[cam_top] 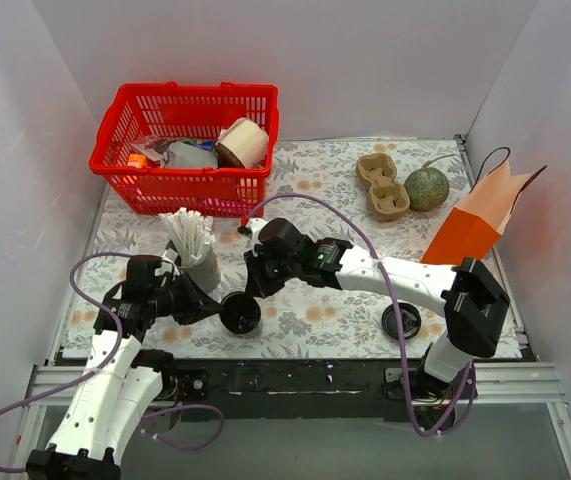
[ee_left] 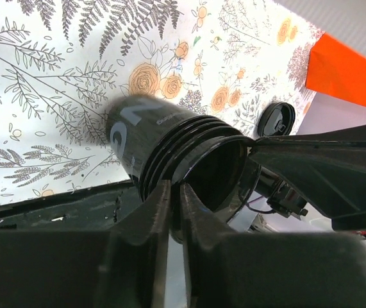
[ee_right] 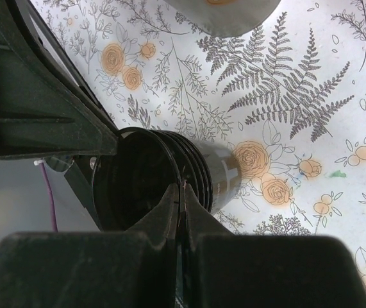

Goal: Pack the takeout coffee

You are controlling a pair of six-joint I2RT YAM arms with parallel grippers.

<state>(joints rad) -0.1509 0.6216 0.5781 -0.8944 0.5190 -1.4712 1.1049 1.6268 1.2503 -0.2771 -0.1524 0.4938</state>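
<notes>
The takeout coffee cup, small, round and black, sits over the floral mat near its front edge, just in front of the grey cup of white sticks; whether its base rests on the mat cannot be told. Left gripper: jaws nearly together, pinching the cup's rim wall. Right gripper: jaws closed tight on the rim from the opposite side. Flat black lid lies well apart, to the right
</notes>
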